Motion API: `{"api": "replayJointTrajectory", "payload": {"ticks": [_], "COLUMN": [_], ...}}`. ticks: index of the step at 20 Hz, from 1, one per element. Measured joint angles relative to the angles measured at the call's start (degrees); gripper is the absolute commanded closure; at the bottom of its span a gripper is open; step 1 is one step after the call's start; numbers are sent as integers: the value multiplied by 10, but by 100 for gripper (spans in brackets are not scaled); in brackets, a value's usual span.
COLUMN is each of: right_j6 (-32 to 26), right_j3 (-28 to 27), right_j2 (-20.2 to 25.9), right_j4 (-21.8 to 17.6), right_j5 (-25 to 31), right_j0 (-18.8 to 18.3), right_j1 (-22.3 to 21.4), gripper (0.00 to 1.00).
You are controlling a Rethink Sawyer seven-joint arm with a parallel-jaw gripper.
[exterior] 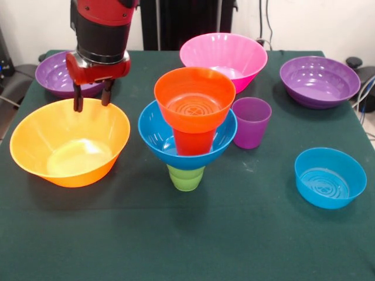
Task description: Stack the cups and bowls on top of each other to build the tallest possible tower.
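The tower stands mid-table: a green cup (186,177) at the bottom, a medium blue bowl (155,133) on it, an orange cup (193,142) inside that, and a small orange bowl (194,98) on top. A purple cup (251,122) stands just right of the tower. My gripper (92,102) hangs open over the far rim of the large yellow-orange bowl (70,143), with nothing between its fingers. A pink bowl (223,57) sits behind the tower. One purple bowl (319,81) is at the far right, another purple bowl (55,74) at the far left behind my gripper.
A small shallow blue bowl (330,177) rests at the right front. Everything stands on a dark green cloth (187,240) with room along the front edge. Cables and dark objects lie off the table's far corners.
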Motion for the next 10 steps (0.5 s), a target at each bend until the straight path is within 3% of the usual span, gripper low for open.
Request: {"api": "replayJointTrajectory", "payload": {"ticks": [10], "right_j6": [0], "right_j3": [1], "right_j2": [15], "right_j4": [2], "right_j5": [0], "right_j0": [-5], "right_j1": [0], "gripper": [0]}}
